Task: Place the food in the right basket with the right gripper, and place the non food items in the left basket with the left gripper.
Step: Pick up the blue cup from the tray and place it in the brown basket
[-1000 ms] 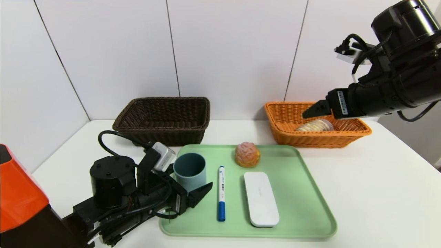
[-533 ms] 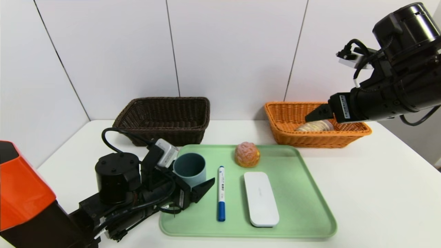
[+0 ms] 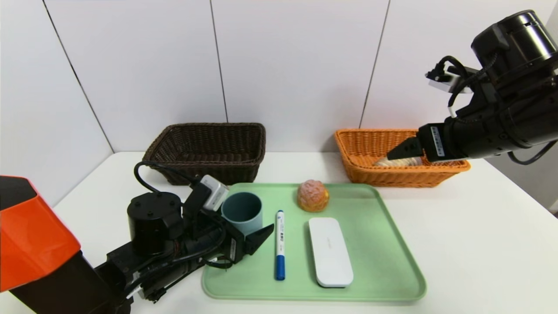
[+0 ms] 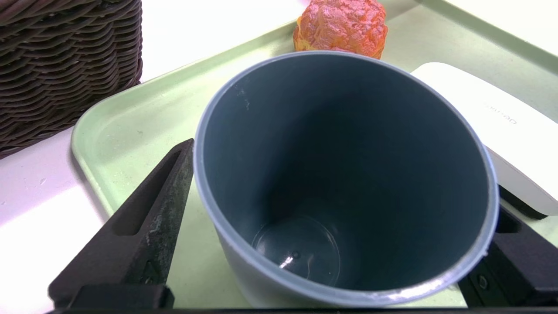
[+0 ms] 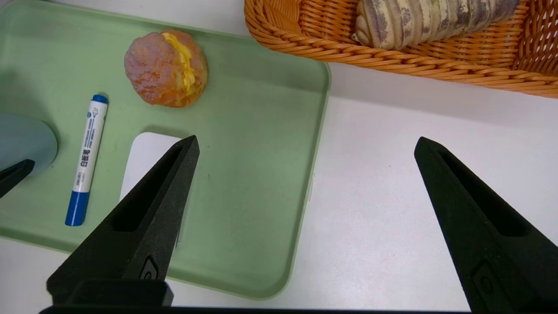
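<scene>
White wall panels sit behind a white surface [image 3: 479, 226] w/ a green tray [image 3: 383, 244] in the middle, a brown basket [image 3: 209, 148] at back left and an orange basket [image 3: 366, 152] at back right. Key relation: the cup [image 3: 242, 213] stands upright at the tray's left side, toward the back, right between the fingers of the left end effector [image 3: 244, 237], which comes in low and nearly level from the robot's left. In the left wrist view the jaws are spread, one finger on each side of the cup wall [image 4: 344, 174], close but not pinching yet as far as I can tell. So the left arm is by far the nearer one; next move is prob. just a squeeze, then lift toward the brown basket behind-left. Pen [image 3: 280, 244] lies lengthwise front-to-back just beside the cup, blue cap toward the robot; white case [image 3: 330, 250] lies parallel further right. Right end effector [image 3: 403, 150] hangs above the table in front of the orange basket, spread wide, holding nothing; loaf [image 5: 427, 19] is already in that basket. Bun [image 3: 313, 195] sits on the tray's far edge, below-left of the right end effector.
</scene>
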